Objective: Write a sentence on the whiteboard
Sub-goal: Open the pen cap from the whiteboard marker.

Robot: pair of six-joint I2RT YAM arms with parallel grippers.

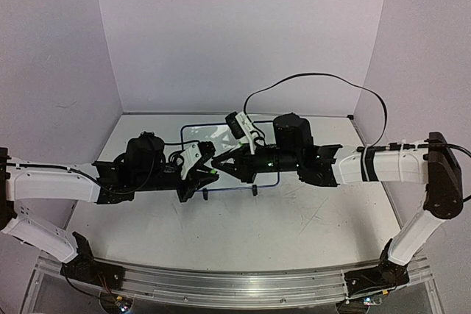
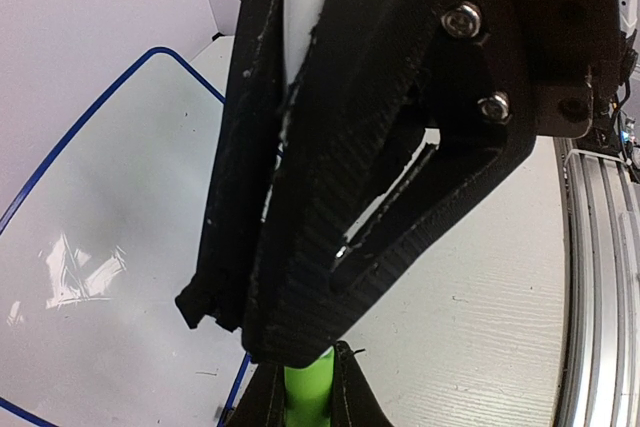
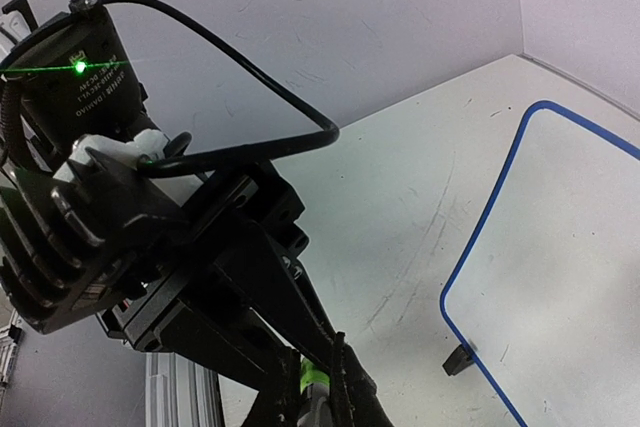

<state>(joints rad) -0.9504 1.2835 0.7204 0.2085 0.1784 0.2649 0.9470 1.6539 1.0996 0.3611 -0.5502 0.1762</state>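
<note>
- Left gripper (image 1: 206, 173): clamped on the slim white marker pen (image 2: 303, 7). The green cap is pinched between its black ribbed fingers (image 2: 400, 127), with no gap left around it.
- Right gripper (image 1: 223, 162): narrow. Its two dark fingertips (image 3: 350, 402) sit on either side of the pen's whitish barrel, pressed against it.
- The two grippers meet tip to tip with the pen between them. The green end is in the left gripper and the white end is in the right.
- The fingers hide the joint between barrel and cap, so I can't tell whether the cap is seated or partly off.
- Small rectangular whiteboard with rounded corners and a thin blue frame (image 1: 193, 134): lies flat on the white table (image 1: 309, 218), mid-width and towards the back wall, directly under both grippers.
- Left wrist view: the board (image 2: 120, 207) is below and to the left of the fingers. The surface shows glare patches only.
- Right wrist view: a board corner (image 3: 570, 247) is at the right, with one small black clip foot (image 3: 458, 358) on its edge, resting on the table.
- The pen is over the board's near edge and tilted. I can't tell whether it is clear of the surface.
</note>
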